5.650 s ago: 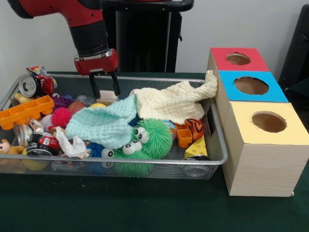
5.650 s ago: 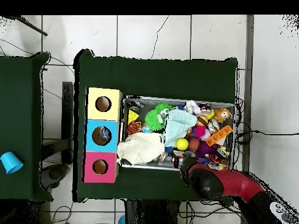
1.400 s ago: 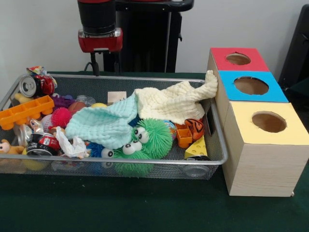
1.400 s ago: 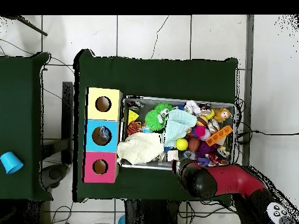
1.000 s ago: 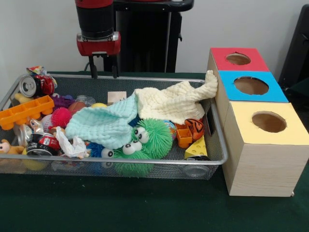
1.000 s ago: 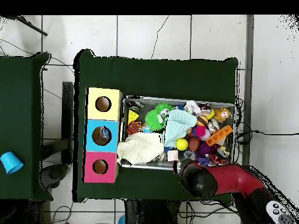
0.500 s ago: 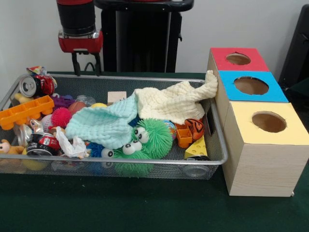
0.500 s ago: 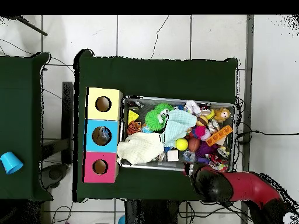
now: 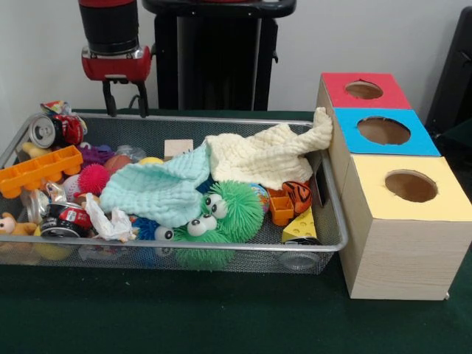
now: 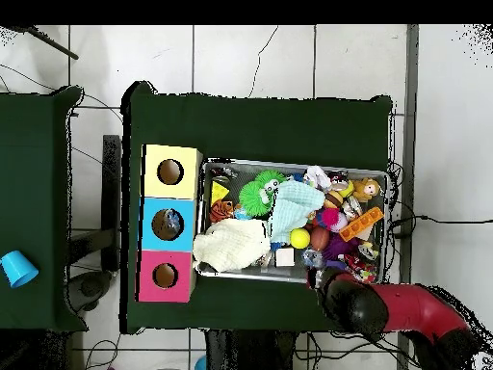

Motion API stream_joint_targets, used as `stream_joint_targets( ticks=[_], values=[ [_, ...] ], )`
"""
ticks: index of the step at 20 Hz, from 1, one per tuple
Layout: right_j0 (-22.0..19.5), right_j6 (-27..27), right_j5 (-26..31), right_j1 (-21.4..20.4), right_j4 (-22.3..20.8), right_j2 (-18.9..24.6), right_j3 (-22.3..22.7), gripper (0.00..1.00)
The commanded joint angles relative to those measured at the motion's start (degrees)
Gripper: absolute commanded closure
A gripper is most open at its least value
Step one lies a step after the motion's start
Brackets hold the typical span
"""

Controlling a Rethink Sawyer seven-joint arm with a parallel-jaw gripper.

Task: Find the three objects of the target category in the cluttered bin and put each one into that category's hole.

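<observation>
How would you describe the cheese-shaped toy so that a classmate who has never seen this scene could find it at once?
Start at the wire mesh bin and go to its front corner nearest the yellow-topped box. There sits the cheese wedge, below the orange block. It is the only yellow wedge with round holes.

The bin and boxes are seen close and low from across the gripper; straight down from high above, both are shown again, beyond it.
</observation>
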Motion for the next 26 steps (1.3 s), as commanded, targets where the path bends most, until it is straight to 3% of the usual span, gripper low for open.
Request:
stream_joint_targets(
  ticks=[1,10,17,26],
  values=[
    [2.15,-4.08,0.4,4.08,-3.83,1.35,-6.73,0.0],
    [3.09,-2.34,-3.65,8.27,-7.48,-0.68,-8.95,0.0],
    [0.86,-3.37,-3.99,10.71,-7.87,1.13,-9.55,0.0],
    [-2.58,-7.38,-1.5,10.81,-6.98,3.98,-9.4,0.0]
  ],
)
